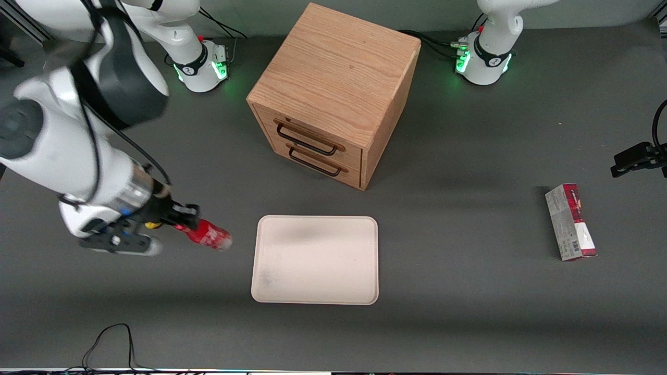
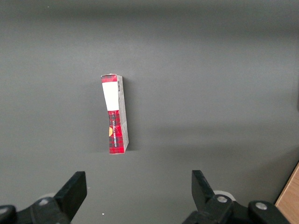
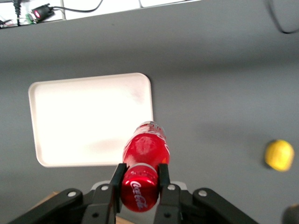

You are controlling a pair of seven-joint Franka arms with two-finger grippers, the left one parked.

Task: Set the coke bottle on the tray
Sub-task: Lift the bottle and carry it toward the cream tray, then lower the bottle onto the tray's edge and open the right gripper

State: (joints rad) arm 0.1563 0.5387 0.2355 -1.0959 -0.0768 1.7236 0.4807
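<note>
My right gripper [image 1: 182,219] is shut on the coke bottle [image 1: 209,235], a small red bottle with white script. It holds the bottle nearly upright above the table, beside the tray's edge toward the working arm's end. The cream-beige tray [image 1: 316,260] lies flat in front of the wooden drawer cabinet, nearer the front camera. In the right wrist view the black fingers [image 3: 117,176] clamp the bottle [image 3: 145,163] on both sides, and the tray [image 3: 84,116] lies under and ahead of it.
A wooden drawer cabinet [image 1: 336,88] with two drawers stands farther from the camera than the tray. A red-and-grey carton [image 1: 570,222] lies toward the parked arm's end, also in the left wrist view [image 2: 115,114]. A yellow lump [image 3: 279,155] lies near the gripper.
</note>
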